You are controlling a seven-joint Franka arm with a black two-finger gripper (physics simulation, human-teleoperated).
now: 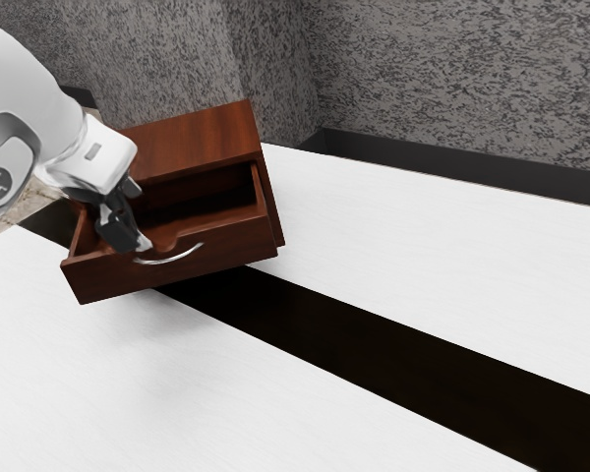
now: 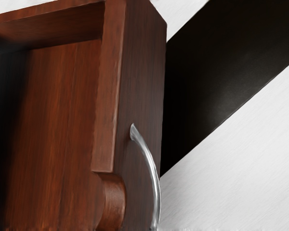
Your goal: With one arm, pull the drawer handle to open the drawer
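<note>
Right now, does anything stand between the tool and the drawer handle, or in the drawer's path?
Nothing visible. The tool sits at the handle, and nothing lies on the table in front of the open drawer.

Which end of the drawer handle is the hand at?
The end toward the exterior view's left: the hand sits at that end of the silver handle; the right end stands free.
</note>
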